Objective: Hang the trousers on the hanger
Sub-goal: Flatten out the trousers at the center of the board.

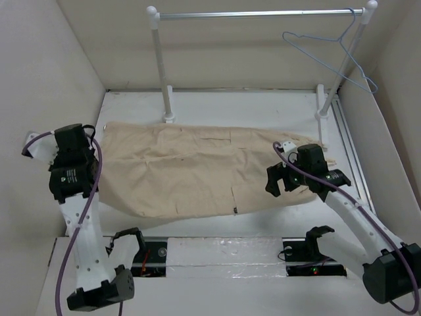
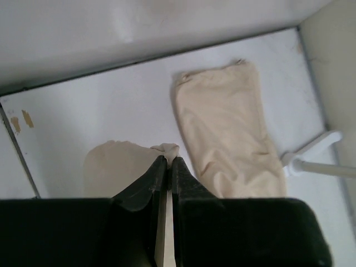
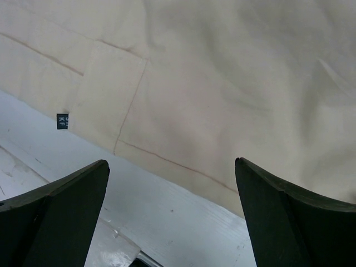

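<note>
Left hand (image 2: 168,159) pinches trousers (image 2: 222,128); right hand (image 3: 172,162) spread above them.

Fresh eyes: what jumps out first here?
The beige trousers spread across the table dominate. The left gripper is shut on a fold at their left end, and the right gripper hovers open over the right end. The wire hanger hangs on the rack bar behind.
</note>
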Robot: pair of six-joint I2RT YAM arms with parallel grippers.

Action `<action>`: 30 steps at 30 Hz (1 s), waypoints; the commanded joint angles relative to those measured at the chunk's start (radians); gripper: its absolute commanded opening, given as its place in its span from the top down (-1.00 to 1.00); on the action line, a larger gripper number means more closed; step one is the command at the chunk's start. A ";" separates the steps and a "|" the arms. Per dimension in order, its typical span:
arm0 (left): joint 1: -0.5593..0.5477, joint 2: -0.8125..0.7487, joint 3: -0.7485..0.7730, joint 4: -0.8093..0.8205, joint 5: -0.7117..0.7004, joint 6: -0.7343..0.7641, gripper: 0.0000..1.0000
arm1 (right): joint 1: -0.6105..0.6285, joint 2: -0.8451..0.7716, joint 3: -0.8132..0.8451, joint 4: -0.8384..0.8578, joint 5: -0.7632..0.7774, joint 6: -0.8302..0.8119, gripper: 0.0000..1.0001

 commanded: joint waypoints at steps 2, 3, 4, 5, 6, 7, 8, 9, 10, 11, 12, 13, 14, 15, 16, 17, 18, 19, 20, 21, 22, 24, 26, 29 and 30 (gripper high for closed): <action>-0.006 -0.056 0.068 -0.119 -0.134 -0.041 1.00 | 0.021 0.003 0.049 0.036 0.054 -0.020 -1.00; -0.006 -0.045 0.042 -0.121 -0.142 -0.048 1.00 | 0.021 0.004 0.049 0.041 0.054 -0.020 -1.00; -0.006 -0.014 0.011 -0.112 -0.145 -0.053 1.00 | 0.021 0.007 0.050 0.043 0.054 -0.020 -1.00; -0.006 0.001 -0.056 -0.098 -0.148 -0.056 1.00 | 0.021 0.012 0.055 0.044 0.053 -0.020 -1.00; -0.006 0.016 -0.092 -0.036 -0.138 -0.053 1.00 | 0.021 0.021 0.061 0.041 0.048 -0.020 -1.00; -0.006 0.030 -0.121 0.006 -0.130 -0.041 1.00 | 0.005 0.026 0.067 0.039 0.044 -0.023 -1.00; -0.006 0.079 -0.161 0.049 -0.124 -0.030 1.00 | -0.013 0.029 0.085 0.036 0.044 -0.027 -1.00; 0.009 0.110 -0.167 0.124 -0.118 -0.025 1.00 | -0.024 0.034 0.095 0.021 0.042 -0.034 -1.00; 0.024 0.189 -0.169 0.167 -0.109 0.017 1.00 | -0.033 0.037 0.101 0.020 0.041 -0.037 -1.00; 0.038 0.238 -0.144 0.202 -0.096 0.036 1.00 | -0.045 0.040 0.102 0.023 0.042 -0.043 -1.00; 0.038 0.295 -0.118 0.251 -0.104 0.048 1.00 | -0.045 0.040 0.110 0.024 0.045 -0.043 -1.00; 0.038 0.417 -0.082 0.268 -0.115 0.079 1.00 | -0.058 0.041 0.115 0.023 0.050 -0.044 -1.00; 0.038 0.478 0.005 0.276 -0.121 0.088 1.00 | -0.058 0.041 0.118 0.024 0.048 -0.047 -1.00; 0.038 0.541 0.044 0.291 -0.147 0.099 1.00 | -0.073 0.037 0.119 0.039 0.053 -0.049 -1.00; 0.021 0.655 0.084 0.299 -0.161 0.116 1.00 | -0.087 0.040 0.121 0.041 0.070 -0.047 -1.00; 0.021 0.708 0.151 0.308 -0.170 0.140 1.00 | -0.096 0.037 0.124 0.038 0.073 -0.047 -1.00; 0.012 0.755 0.178 0.322 -0.184 0.156 1.00 | -0.108 0.035 0.127 0.033 0.077 -0.049 -1.00; 0.012 0.856 0.211 0.313 -0.185 0.159 1.00 | -0.108 0.034 0.132 0.033 0.088 -0.047 -1.00; 0.012 0.903 0.269 0.310 -0.175 0.185 0.74 | -0.108 0.034 0.136 0.030 0.088 -0.046 -1.00; 0.012 0.944 0.297 0.304 -0.114 0.200 0.56 | -0.108 0.034 0.141 0.020 0.090 -0.044 -1.00; 0.012 1.014 0.339 0.269 -0.109 0.187 0.42 | -0.108 0.035 0.155 0.012 0.094 -0.046 -1.00; 0.021 1.020 0.365 0.285 -0.071 0.205 -0.16 | -0.108 0.035 0.162 0.001 0.090 -0.046 -1.00; 0.021 0.907 0.274 0.349 -0.046 0.225 -0.57 | -0.108 0.040 0.149 0.012 0.061 -0.034 -1.00; 0.030 0.787 0.186 0.378 0.002 0.214 -0.56 | -0.079 0.041 0.135 0.018 0.050 -0.032 -0.95; 0.030 0.741 0.143 0.384 0.029 0.200 -0.51 | -0.079 0.040 0.129 0.021 0.051 -0.031 -0.85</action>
